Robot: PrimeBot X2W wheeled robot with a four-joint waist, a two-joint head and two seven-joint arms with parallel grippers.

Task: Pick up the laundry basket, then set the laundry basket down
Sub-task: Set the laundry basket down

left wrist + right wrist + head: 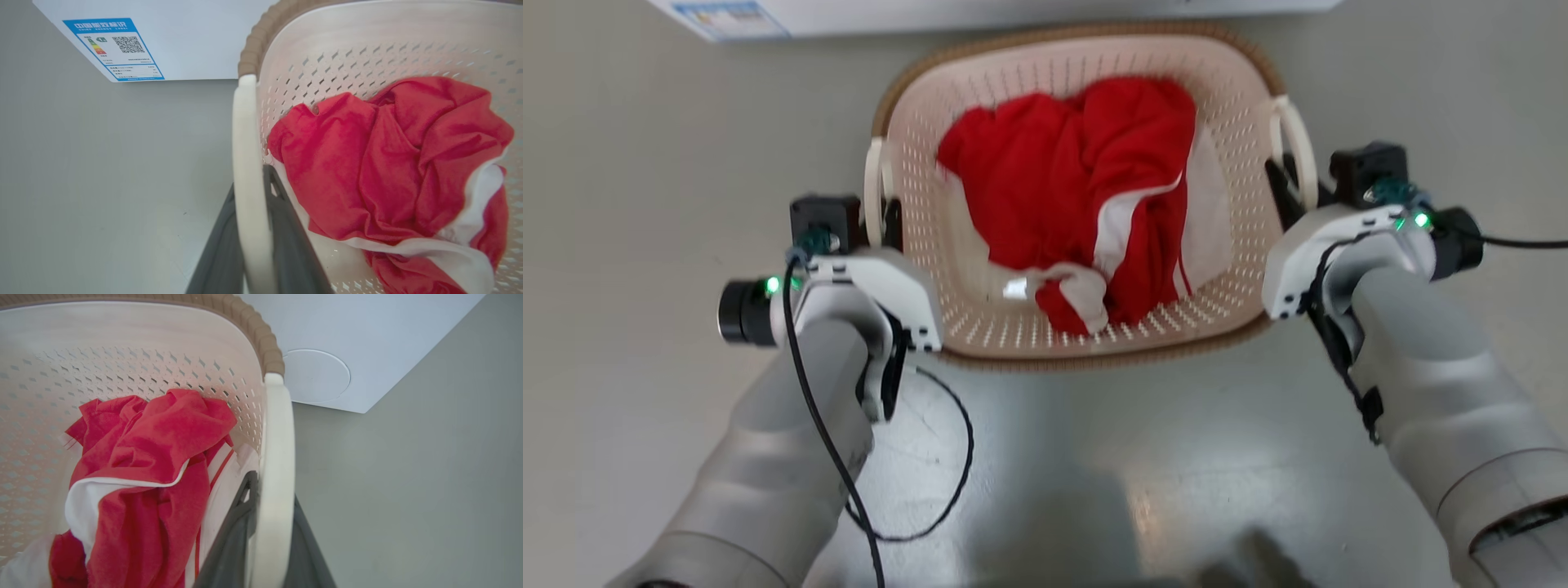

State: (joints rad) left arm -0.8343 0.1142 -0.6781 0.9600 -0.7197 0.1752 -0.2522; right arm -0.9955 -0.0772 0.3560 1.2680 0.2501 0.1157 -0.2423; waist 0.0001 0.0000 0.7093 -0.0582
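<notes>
The cream perforated laundry basket (1045,77) with its brown rim sits between my two arms, with red and white clothes (1086,188) inside. My left gripper (882,214) is shut on the basket's left loop handle (247,163); a dark finger (288,232) lies on each side of the loop. On the other side, my right gripper (1289,186) is shut on the right loop handle (277,457), one finger (231,543) inside the basket wall and one outside. Whether the basket's bottom touches the floor is hidden.
The large white washing machine (1013,12) stands just beyond the basket, with a blue energy label (114,49) on it. Grey floor (645,163) lies open to both sides and in front. A black cable (956,457) hangs from my left arm.
</notes>
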